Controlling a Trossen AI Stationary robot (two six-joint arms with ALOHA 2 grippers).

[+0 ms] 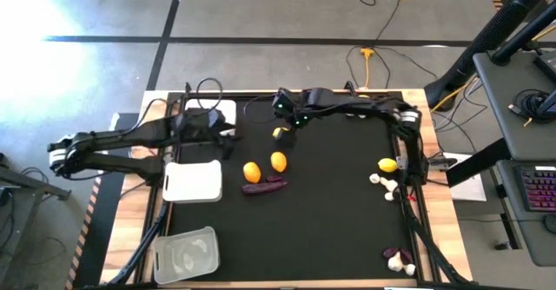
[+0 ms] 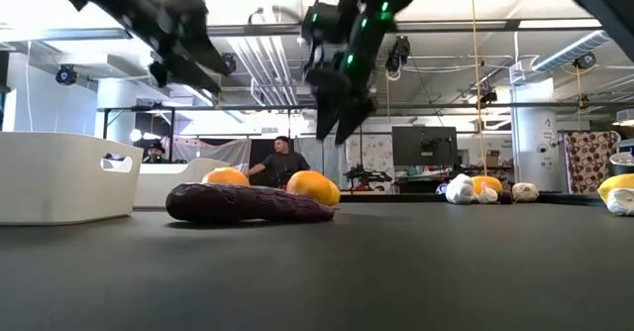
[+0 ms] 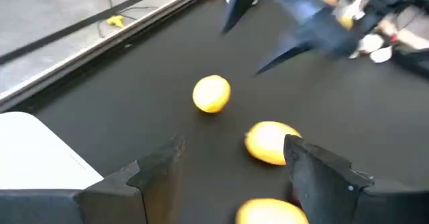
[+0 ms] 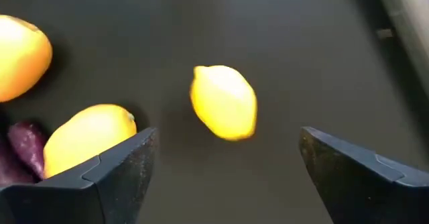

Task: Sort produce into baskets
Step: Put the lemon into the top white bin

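A small yellow fruit lies on the black mat near the far edge. My right gripper hovers open above it, and the fruit shows between and beyond its fingers in the right wrist view. Two orange fruits lie beside a dark purple sweet potato at the mat's middle. My left gripper is open and empty, raised just left of them. A white tray sits at the left, a second white tray under the left arm, and a clear tray at the near left.
At the right edge lie another yellow fruit and white garlic bulbs. A purple piece and a garlic bulb lie at the near right corner. The right arm spans the mat's far side. A person sits in the room beyond.
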